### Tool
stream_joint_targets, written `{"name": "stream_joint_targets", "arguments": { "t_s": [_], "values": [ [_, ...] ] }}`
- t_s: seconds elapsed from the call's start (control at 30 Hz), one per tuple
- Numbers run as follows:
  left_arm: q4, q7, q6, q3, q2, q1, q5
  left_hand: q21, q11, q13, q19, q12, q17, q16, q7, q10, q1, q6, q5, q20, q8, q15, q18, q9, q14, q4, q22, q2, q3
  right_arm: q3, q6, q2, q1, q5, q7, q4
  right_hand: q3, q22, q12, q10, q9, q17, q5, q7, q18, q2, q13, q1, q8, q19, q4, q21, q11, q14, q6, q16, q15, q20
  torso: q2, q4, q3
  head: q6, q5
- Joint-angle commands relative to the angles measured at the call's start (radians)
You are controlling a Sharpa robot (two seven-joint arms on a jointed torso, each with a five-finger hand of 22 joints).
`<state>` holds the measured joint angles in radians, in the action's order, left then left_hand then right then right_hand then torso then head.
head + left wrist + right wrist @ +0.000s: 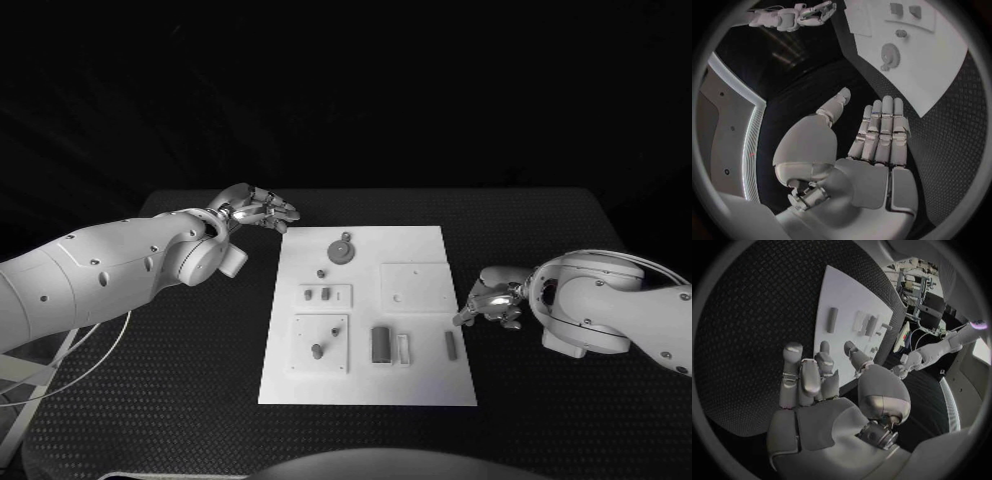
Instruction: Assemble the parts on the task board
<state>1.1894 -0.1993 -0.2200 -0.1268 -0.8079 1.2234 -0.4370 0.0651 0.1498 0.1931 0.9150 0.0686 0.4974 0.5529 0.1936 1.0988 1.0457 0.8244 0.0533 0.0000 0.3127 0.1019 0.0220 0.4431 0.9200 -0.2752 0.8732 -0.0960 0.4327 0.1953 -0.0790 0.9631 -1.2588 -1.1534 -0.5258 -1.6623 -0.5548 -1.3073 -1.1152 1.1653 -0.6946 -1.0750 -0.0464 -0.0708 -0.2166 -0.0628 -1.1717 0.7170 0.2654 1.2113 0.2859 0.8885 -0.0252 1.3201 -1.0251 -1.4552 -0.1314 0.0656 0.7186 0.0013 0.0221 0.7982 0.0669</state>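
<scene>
On the black table (173, 380) lies the task board (418, 240), each robot hand partly open, holding nothing.

Left hand (257, 212) and right hand (492, 303) both empty, the left's fingers (881, 130) extended, the right's partly curled.

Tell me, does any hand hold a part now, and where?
Nothing is held. The left hand has fingers extended and the right hand has fingers partly curled, beside the task board.
</scene>
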Motion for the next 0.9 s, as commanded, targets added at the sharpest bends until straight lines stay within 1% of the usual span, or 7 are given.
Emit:
{"name": "stream_joint_targets", "arguments": {
  "t_s": [0.03, 0.1, 0.3, 0.43, 0.67, 0.8, 0.9],
  "values": [
    [0.002, -0.013, 0.006, 0.001, 0.002, 0.001, 0.008, 0.006, 0.002, -0.002, 0.001, 0.001, 0.002, -0.005, -0.001, 0.0, -0.011, -0.005, -0.001, 0.004, 0.006, 0.001, -0.004, -0.001, 0.007, 0.002, -0.002, 0.0, -0.007, 0.003, -0.028, -0.005, 0.008, -0.034, -0.026, 0.004, 0.007, -0.017, -0.003, 0.005, -0.002, 0.002, -0.003, -0.01, -0.045, 0.005, 0.002, 0.002, 0.006, -0.005, 0.0, 0.001, -0.004, 0.0, -0.018, 0.001, -0.001, -0.007, 0.0, 0.0009, -0.0016, 0.0, -0.003],
    [0.002, -0.013, 0.007, 0.001, 0.002, 0.001, 0.009, 0.006, 0.002, -0.002, 0.001, 0.001, 0.002, -0.006, -0.001, 0.0, -0.012, -0.005, -0.001, 0.004, 0.006, 0.001, -0.004, -0.001, 0.007, 0.002, -0.002, 0.0, -0.007, 0.003, -0.024, -0.012, 0.019, -0.036, -0.025, 0.007, 0.009, -0.017, -0.002, 0.006, -0.002, 0.002, -0.003, -0.01, -0.045, 0.005, 0.003, -0.002, 0.005, -0.006, -0.002, 0.001, -0.004, 0.0, -0.018, 0.001, -0.001, -0.009, 0.0, 0.0008, -0.0015, 0.002, -0.005],
    [0.004, -0.013, 0.008, 0.001, 0.001, 0.001, 0.009, 0.006, 0.002, -0.002, 0.001, 0.001, 0.003, -0.007, -0.001, -0.001, -0.014, -0.005, -0.001, 0.004, 0.006, 0.001, -0.004, -0.002, 0.007, 0.003, -0.002, 0.001, -0.008, 0.004, -0.021, -0.031, 0.047, -0.043, -0.024, 0.021, 0.012, -0.017, -0.001, 0.007, -0.003, 0.002, -0.003, -0.009, -0.045, 0.004, 0.005, -0.008, 0.005, -0.006, -0.004, 0.001, -0.005, 0.0, -0.019, 0.001, -0.001, -0.011, 0.0, 0.0043, -0.002, 0.008, -0.007],
    [0.004, -0.012, 0.01, 0.001, 0.0, 0.001, 0.009, 0.006, 0.002, -0.002, 0.001, 0.001, 0.004, -0.007, -0.001, -0.001, -0.015, -0.005, -0.001, 0.003, 0.006, 0.001, -0.004, -0.002, 0.007, 0.003, -0.002, 0.001, -0.008, 0.004, -0.024, -0.044, 0.063, -0.045, -0.021, 0.026, 0.013, -0.017, -0.001, 0.008, -0.003, 0.002, -0.003, -0.009, -0.045, 0.002, 0.005, -0.012, 0.004, -0.006, -0.005, 0.001, -0.005, 0.0, -0.019, 0.001, -0.001, -0.011, 0.0, 0.0037, -0.0025, 0.01, -0.007],
    [0.004, -0.01, 0.014, 0.0, -0.001, 0.001, 0.009, 0.006, 0.002, -0.002, 0.0, 0.001, 0.005, -0.008, -0.001, -0.001, -0.018, -0.005, -0.001, 0.004, 0.006, 0.001, -0.004, -0.002, 0.007, 0.003, -0.003, 0.001, -0.009, 0.004, -0.033, -0.056, 0.076, -0.045, -0.02, 0.032, 0.014, -0.017, 0.0, 0.009, -0.003, 0.002, -0.003, -0.009, -0.045, 0.001, 0.006, -0.017, 0.004, -0.006, -0.008, 0.001, -0.005, 0.001, -0.02, 0.001, -0.001, -0.012, 0.0, 0.0036, -0.0022, 0.014, -0.004],
    [0.004, -0.01, 0.015, 0.0, -0.001, 0.001, 0.009, 0.006, 0.002, -0.002, 0.0, 0.001, 0.005, -0.008, -0.001, -0.002, -0.018, -0.005, -0.001, 0.004, 0.007, 0.001, -0.004, -0.002, 0.006, 0.003, -0.003, 0.002, -0.009, 0.004, -0.035, -0.069, 0.086, -0.049, -0.019, 0.036, 0.014, -0.017, 0.0, 0.009, -0.003, 0.002, -0.003, -0.009, -0.045, -0.001, 0.007, -0.019, 0.003, -0.006, -0.009, 0.001, -0.005, 0.001, -0.02, 0.001, -0.002, -0.012, 0.0, 0.0018, -0.002, 0.016, -0.003],
    [0.005, -0.008, 0.015, 0.0, -0.001, 0.001, 0.009, 0.006, 0.002, -0.002, 0.0, 0.001, 0.005, -0.008, -0.001, -0.002, -0.019, -0.005, -0.001, 0.004, 0.007, 0.001, -0.004, -0.002, 0.006, 0.003, -0.003, 0.002, -0.009, 0.005, -0.032, -0.077, 0.09, -0.065, -0.02, 0.046, 0.014, -0.017, 0.0, 0.009, -0.004, 0.002, -0.003, -0.009, -0.045, -0.002, 0.007, -0.022, 0.003, -0.006, -0.011, 0.001, -0.005, 0.002, -0.021, 0.001, -0.002, -0.012, 0.0, 0.003, -0.0019, 0.019, -0.001]
  ]
}}
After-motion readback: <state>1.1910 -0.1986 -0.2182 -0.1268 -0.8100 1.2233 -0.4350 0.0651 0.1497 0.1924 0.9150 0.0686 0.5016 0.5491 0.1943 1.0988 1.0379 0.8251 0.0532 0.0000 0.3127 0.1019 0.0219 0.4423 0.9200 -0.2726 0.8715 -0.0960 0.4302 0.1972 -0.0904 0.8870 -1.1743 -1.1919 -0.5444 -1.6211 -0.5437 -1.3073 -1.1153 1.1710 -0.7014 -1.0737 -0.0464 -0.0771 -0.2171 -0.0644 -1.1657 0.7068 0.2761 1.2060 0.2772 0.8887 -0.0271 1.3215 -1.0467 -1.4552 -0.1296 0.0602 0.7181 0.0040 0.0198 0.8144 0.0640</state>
